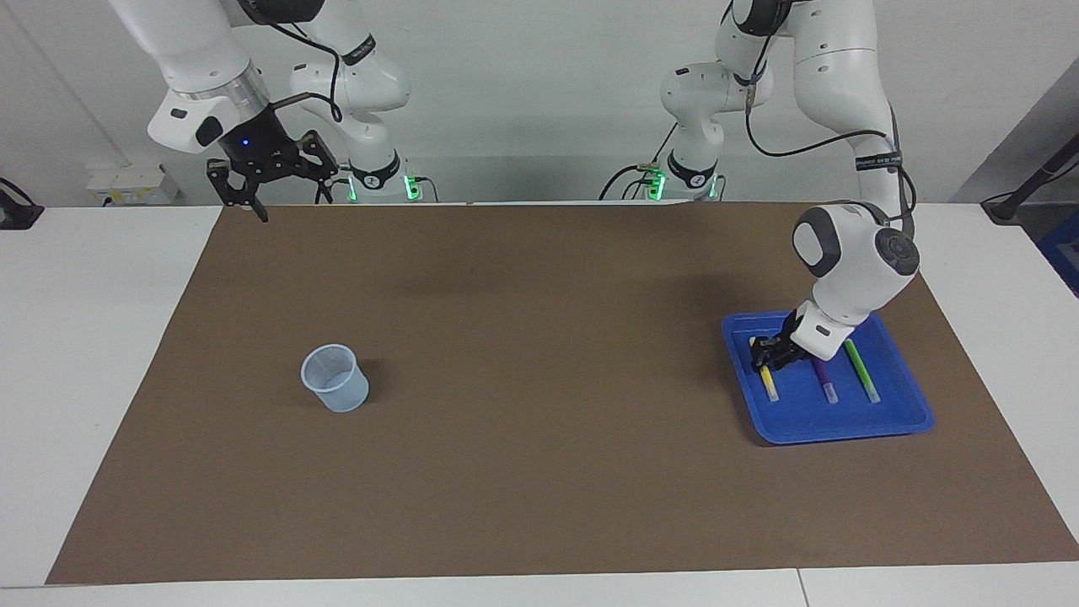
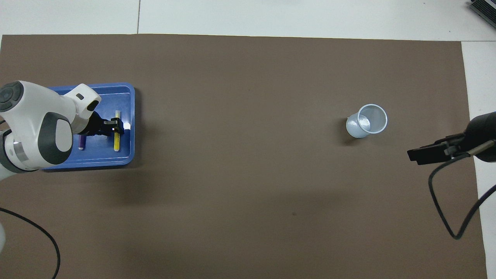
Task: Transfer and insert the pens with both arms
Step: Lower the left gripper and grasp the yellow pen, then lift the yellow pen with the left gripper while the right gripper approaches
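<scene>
Left jaws low over yellow pen [image 1: 769,381], grip unclear; right jaws apart above mat [image 1: 539,472].

High facing view across the brown mat [image 1: 539,472], steep overhead view from robots' end, both covering it

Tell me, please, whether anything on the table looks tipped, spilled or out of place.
Nothing stands out. The cup stands upright on the brown mat. The yellow pen, purple pen and green pen lie side by side in the blue tray, with the left gripper down at the yellow one.
</scene>
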`<move>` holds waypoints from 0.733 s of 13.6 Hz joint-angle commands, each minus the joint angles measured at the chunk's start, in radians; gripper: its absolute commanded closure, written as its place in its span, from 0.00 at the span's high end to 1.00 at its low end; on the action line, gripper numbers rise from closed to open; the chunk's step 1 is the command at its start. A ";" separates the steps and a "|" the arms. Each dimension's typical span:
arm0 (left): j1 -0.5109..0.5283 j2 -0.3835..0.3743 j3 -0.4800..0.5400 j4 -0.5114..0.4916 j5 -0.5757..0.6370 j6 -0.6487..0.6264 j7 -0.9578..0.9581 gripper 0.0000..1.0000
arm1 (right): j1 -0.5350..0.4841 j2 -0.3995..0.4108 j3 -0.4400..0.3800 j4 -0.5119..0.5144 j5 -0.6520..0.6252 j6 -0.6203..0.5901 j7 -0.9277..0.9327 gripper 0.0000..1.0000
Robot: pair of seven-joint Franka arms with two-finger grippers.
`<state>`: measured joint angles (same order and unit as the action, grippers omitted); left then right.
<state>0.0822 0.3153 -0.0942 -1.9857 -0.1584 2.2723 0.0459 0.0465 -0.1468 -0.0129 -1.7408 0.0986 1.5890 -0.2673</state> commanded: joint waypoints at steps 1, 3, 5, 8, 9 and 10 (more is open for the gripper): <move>-0.019 -0.036 0.010 -0.050 0.002 0.030 0.002 0.33 | 0.000 0.006 -0.001 -0.009 0.019 0.023 0.031 1.00; -0.021 -0.036 0.008 -0.050 0.000 0.030 0.002 0.26 | 0.024 0.007 -0.001 -0.009 0.019 0.029 0.065 1.00; -0.021 -0.036 0.008 -0.050 0.000 0.030 0.002 0.12 | 0.029 0.007 -0.001 -0.011 0.019 0.029 0.085 1.00; -0.019 -0.036 0.010 -0.048 0.002 0.030 0.006 0.00 | 0.041 0.003 -0.001 -0.022 0.019 0.029 0.088 1.00; -0.019 -0.036 0.010 -0.041 0.005 0.030 0.006 0.00 | 0.041 0.003 -0.001 -0.023 0.019 0.028 0.086 1.00; -0.015 -0.032 0.008 -0.026 0.061 0.029 0.012 0.00 | 0.041 0.003 -0.001 -0.023 0.019 0.028 0.086 1.00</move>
<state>0.0719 0.3110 -0.0942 -1.9930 -0.1457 2.2832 0.0489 0.0860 -0.1364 -0.0114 -1.7437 0.1034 1.5945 -0.1960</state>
